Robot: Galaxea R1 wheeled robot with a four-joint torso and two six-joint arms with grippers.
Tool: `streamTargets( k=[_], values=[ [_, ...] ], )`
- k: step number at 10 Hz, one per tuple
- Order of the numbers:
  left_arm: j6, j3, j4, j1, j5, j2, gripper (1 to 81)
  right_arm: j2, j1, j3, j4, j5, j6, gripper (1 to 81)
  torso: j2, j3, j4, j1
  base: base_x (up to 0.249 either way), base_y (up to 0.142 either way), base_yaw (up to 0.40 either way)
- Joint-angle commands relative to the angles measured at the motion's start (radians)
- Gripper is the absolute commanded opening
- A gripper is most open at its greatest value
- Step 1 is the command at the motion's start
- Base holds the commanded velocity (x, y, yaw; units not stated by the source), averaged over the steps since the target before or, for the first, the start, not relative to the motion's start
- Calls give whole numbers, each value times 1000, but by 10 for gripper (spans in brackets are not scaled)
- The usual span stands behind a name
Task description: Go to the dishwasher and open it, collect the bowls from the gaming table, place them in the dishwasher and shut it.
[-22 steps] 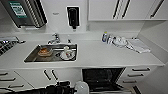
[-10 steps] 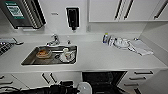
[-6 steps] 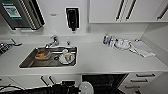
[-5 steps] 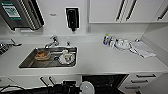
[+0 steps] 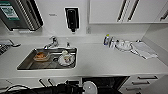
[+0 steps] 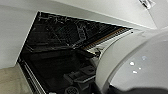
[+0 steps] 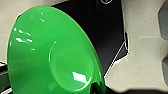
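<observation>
White kitchen wall and white cupboards up top, and below them the long white table point(image 5: 100, 62) runs across the head view, with a steel sink point(image 5: 27, 65) sunk into it holding a few used dishes. Over on the far side sit a small bottle point(image 5: 106, 40) and a folded cloth point(image 5: 143, 50).

Down at the table's front edge, the built-in dishwasher point(image 5: 107, 83) stands open, a dark cavity between the white drawer fronts. The left wrist view looks straight into it: the dark inside point(image 6: 57, 57) with its wire rack, and a round white plastic bowl point(image 6: 140, 67) looming large in the near corner of the picture. That same white bowl point(image 5: 89, 87) shows in the head view, just at the dishwasher's mouth.

The right wrist view has the large bright green plastic bowl point(image 7: 55, 55) tilted over the dark open door, with speckled floor point(image 7: 142, 50) beside it.

So this looks like the loading step: door already open, bowls brought over. Placing calls for lowering each bowl into the rack without knocking the wires.

The hands (fingers hard to make out) I cannot call as apart or clamped; whether either actually grips its bowl, I cannot tell.
</observation>
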Motion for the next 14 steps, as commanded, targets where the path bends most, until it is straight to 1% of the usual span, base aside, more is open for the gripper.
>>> streamTargets(
  k=[1,2,3,5,7,9,10,11,12,14],
  values=[
    [7,-2,8,-122,-10,34,10,-18,18,7,-5,-90,-3,10,0,0,0,0,0,0,0],
    [7,-31,9,-124,-10,62,10,-18,15,7,-5,-90,-3,10,0,0,0,0,0,0,0],
    [9,-73,22,-132,-12,110,10,-18,15,7,-5,-90,-3,10,0,0,0,0,0,0,0],
    [9,-120,22,-156,-10,164,10,-17,13,7,-5,-90,-3,10,0,0,0,0,0,0,0],
    [9,-143,32,-175,-10,180,10,-12,13,4,-5,-90,-3,10,0,0,0,0,0,0,0],
    [9,-153,37,-190,-10,175,10,-9,13,3,-5,-90,-3,10,0,0,0,0,0,0,0],
    [9,-153,49,-195,-10,174,10,-9,12,1,-5,-90,-3,10,0,0,0,0,0,0,0],
    [9,-154,59,-198,-5,174,811,-9,12,0,-5,-90,-3,10,0,0,0,0,0,0,0],
    [9,-159,60,-199,10,175,811,-9,12,0,-5,-90,-3,10,0,0,0,0,0,0,0],
    [9,-162,60,-198,10,161,811,-9,10,0,-5,-90,-3,10,0,0,0,0,0,0,0]
  ],
)
